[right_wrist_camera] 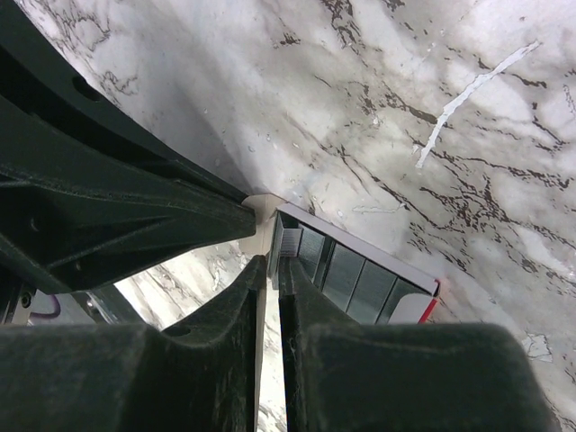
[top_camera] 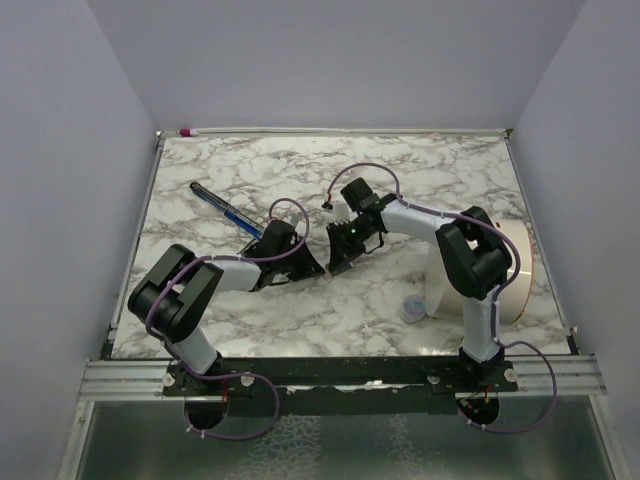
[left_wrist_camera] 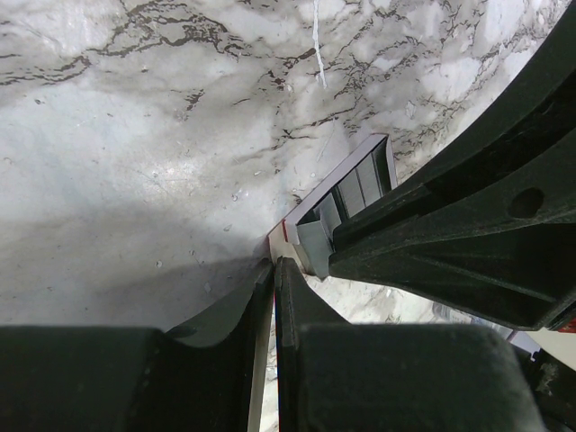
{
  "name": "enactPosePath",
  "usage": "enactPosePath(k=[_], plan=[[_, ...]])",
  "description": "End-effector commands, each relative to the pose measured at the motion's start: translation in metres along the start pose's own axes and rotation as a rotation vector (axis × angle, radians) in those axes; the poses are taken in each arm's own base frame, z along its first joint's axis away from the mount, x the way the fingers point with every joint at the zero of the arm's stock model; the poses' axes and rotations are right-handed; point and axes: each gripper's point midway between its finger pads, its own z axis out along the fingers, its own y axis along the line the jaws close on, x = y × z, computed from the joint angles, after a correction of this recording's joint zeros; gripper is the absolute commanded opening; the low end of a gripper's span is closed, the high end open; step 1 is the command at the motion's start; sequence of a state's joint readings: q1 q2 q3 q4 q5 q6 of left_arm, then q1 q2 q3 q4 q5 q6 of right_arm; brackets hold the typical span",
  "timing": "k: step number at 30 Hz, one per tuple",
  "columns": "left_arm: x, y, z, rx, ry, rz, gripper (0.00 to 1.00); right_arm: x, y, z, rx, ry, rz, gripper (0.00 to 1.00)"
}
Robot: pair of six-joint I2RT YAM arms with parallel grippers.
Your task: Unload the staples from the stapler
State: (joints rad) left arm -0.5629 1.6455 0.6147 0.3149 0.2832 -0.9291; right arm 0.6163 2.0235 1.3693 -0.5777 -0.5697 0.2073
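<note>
Mid-table, both arms meet nose to nose over the marble table (top_camera: 420, 170). A small open box of staple strips sits between them, low over the marble or resting on it; the overhead view hides it behind the fingers.

Left gripper (left_wrist_camera: 274, 270): jaws drawn almost together, only a slit between them, tips at the staple box's pale end. Right gripper (right_wrist_camera: 270, 270): the same, jaws nearly together and at a short piece of staples at the box's end, the box with its grey strips running away from the tips.

Step in hand, as I read it: one arm steadies the staple box while the other puts staples in it. Staples already out of the stapler. The next move calls for a firm hold on one side and a gentle release on the other, since the grips are shallow and could slip.

Count:
- staple box, one
- grippers, two
- staples, several grey strips in the box; a thin white streak (right_wrist_camera: 477, 90) on the marble may be a strip or a vein, cannot tell
- blue stapler, one, lying open, well apart at left rear
- white roll (top_camera: 515, 275), one, at right
- small clear piece (top_camera: 412, 308), one, just beside the roll
</note>
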Motion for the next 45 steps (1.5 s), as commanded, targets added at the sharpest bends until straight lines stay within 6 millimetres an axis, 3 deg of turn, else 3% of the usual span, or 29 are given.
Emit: enactPosePath(k=[1, 17, 24, 36, 45], plan=[[0.022, 0.026, -0.004, -0.095, 0.082, 0.001, 0.1, 0.003, -0.002, 0.012, -0.009, 0.014, 0.003, 0.11], [0.022, 0.025, -0.004, -0.086, 0.08, -0.006, 0.08, 0.006, 0.019, 0.014, -0.105, 0.016, 0.013, 0.09], [0.023, 0.025, -0.006, -0.085, 0.077, -0.006, 0.08, 0.008, 0.005, 0.017, -0.038, 0.012, 0.028, 0.15], [0.023, 0.026, -0.007, -0.09, 0.076, 0.002, 0.08, 0.004, -0.019, 0.003, 0.147, 0.011, 0.013, 0.25], [0.023, 0.026, -0.007, -0.093, 0.077, 0.007, 0.08, -0.006, -0.017, -0.015, 0.2, -0.021, -0.011, 0.26]])
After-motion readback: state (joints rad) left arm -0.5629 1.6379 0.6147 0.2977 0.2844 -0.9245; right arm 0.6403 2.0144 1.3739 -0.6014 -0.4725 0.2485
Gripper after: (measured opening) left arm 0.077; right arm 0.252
